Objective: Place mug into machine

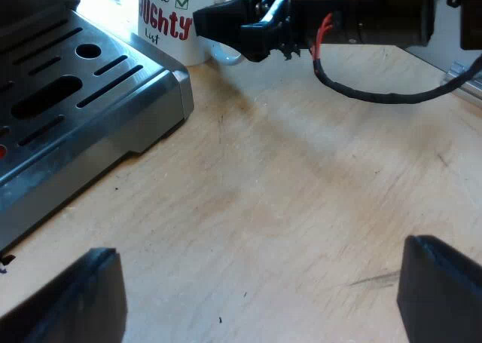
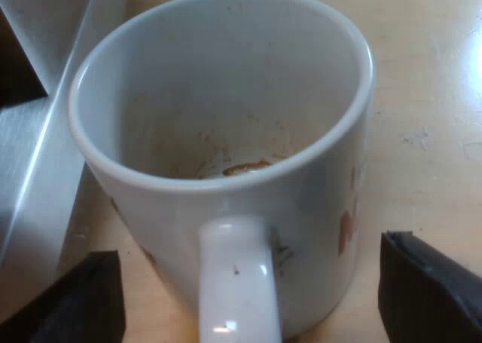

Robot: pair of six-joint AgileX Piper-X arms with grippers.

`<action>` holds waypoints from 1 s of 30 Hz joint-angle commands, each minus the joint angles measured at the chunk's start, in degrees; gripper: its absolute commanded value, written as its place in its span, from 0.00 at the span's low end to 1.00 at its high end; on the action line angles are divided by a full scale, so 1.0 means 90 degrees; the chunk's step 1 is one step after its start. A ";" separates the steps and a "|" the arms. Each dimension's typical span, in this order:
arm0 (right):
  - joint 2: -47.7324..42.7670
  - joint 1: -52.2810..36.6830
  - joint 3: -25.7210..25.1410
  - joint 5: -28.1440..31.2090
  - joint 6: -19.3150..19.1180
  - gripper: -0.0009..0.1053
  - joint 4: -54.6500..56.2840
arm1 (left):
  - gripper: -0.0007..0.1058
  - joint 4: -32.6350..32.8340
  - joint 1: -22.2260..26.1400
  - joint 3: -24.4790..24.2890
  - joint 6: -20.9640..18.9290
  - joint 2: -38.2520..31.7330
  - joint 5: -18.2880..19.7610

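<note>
A white mug (image 1: 169, 19) with red and dark lettering stands on the wooden table beside the corner of the espresso machine's drip tray (image 1: 113, 87). My right gripper (image 1: 241, 22) is at the mug's handle side. Seen from the right wrist, the mug (image 2: 226, 132) is upright and has brown coffee stains inside. Its handle (image 2: 237, 283) points toward the camera, between the open fingers of my right gripper (image 2: 252, 279), which do not touch it. My left gripper (image 1: 260, 264) hovers open over bare table, well away from the mug, holding nothing.
The drip tray's slotted metal grate (image 1: 60, 79) lies close to the mug, and the machine's metal edge (image 2: 38, 154) runs along one side of it. The wooden tabletop (image 1: 301, 169) stretches between my left gripper and the mug.
</note>
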 commanded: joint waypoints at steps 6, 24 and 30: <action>0.0012 -0.0048 -0.0116 -0.0016 -0.0127 0.64 -0.0091 | 0.77 -0.0019 -0.0035 -0.0013 -0.0087 -0.0040 0.0188; 0.0012 -0.0046 -0.0116 0.0129 -0.0114 0.01 0.0055 | 0.77 -0.0019 -0.0035 -0.0013 -0.0075 -0.0040 0.0188; -0.0110 0.0007 -0.0116 0.0129 -0.0129 0.01 0.0055 | 0.77 -0.0019 -0.0035 -0.0013 -0.0075 -0.0040 0.0188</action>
